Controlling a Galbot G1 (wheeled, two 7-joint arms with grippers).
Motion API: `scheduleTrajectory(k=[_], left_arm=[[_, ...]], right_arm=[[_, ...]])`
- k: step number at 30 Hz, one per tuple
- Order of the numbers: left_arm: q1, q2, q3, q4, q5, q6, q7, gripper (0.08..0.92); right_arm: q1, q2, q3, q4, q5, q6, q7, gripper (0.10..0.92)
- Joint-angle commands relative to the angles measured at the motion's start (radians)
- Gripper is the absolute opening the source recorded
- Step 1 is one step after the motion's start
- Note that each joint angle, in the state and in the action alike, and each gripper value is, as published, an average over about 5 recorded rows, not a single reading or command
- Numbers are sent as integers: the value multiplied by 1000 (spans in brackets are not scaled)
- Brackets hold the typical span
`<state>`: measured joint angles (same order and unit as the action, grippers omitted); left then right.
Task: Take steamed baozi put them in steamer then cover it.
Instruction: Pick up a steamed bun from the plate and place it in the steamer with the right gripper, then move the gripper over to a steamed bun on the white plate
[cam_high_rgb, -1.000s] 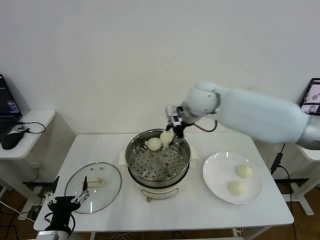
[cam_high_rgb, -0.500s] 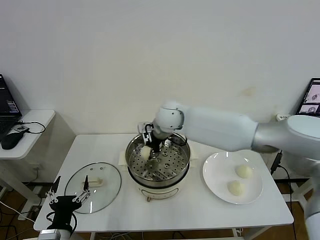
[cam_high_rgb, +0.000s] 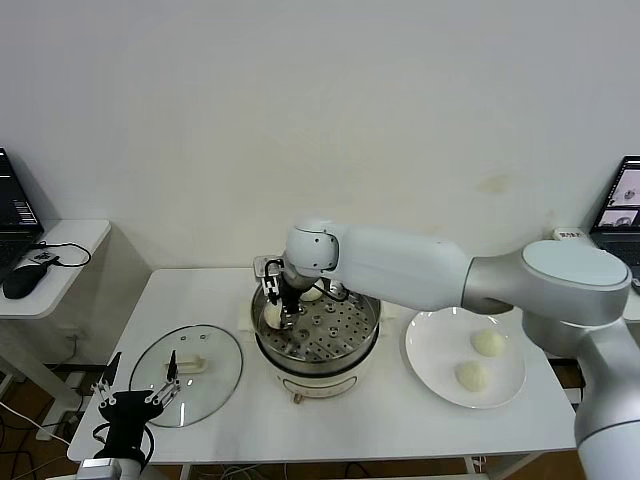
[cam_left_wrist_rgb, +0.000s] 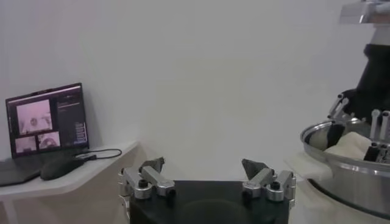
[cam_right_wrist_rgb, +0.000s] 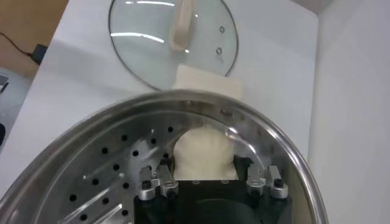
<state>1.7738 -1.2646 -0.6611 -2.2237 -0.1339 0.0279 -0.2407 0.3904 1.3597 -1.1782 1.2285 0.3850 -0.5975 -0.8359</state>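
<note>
A white table (cam_high_rgb: 400, 420) stands against a plain white wall; a side desk with a laptop (cam_high_rgb: 15, 205) and a mouse (cam_high_rgb: 20, 283) lies to the far left. The steamer (cam_high_rgb: 317, 335), a shiny steel pot with a perforated tray on a cream-white base, sits at the table's middle. The right gripper (cam_high_rgb: 278, 312) reaches down inside it at the left part of the tray; its fingers (cam_right_wrist_rgb: 159, 180) stand apart on either side of a steamed baozi (cam_right_wrist_rgb: 203, 151), which rests on the tray against the pot's left wall; whether the pads touch the bun cannot be told. A second baozi (cam_high_rgb: 311, 293) shows partly behind the gripper, near the far rim. Two more baozi, one farther (cam_high_rgb: 488, 343) and one nearer (cam_high_rgb: 470, 376), lie apart from each other on a flat white plate (cam_high_rgb: 430, 340) to the right of the steamer. The cover (cam_high_rgb: 187, 374), a clear glass lid with a metal rim and a cream-white bar handle, lies flat on the table to the left of the steamer, just beside its base. The left gripper (cam_high_rgb: 130, 400) hangs at the near left edge of the table, by the near rim of the cover, its jaws spread wide and holding nothing.
</note>
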Motion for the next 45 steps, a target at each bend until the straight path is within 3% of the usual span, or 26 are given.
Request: scheduleTrajectory(k=[1, 7, 16, 27, 36, 45], left_arm=[[1, 0, 0, -3, 1, 0, 0, 823], [1, -2, 3, -11, 1, 0, 0, 823], [0, 0, 24, -18, 4, 1, 0, 823], [17, 17, 29, -17, 9, 0, 1, 823], [29, 22, 29, -10, 16, 1, 2, 823], [28, 16, 31, 0, 19, 1, 2, 823]], right_arm=[[13, -2, 5, -6, -14, 2, -24, 794], [153, -168, -15, 87, -101, 98, -175, 822], [313, -565, -67, 314, -191, 265, -340, 823], [57, -940, 59, 447, -409, 369, -374, 823], [-391, -1055, 350, 458, -553, 376, -318, 823], [-465, -1001, 365, 393, -602, 374, -270, 823]])
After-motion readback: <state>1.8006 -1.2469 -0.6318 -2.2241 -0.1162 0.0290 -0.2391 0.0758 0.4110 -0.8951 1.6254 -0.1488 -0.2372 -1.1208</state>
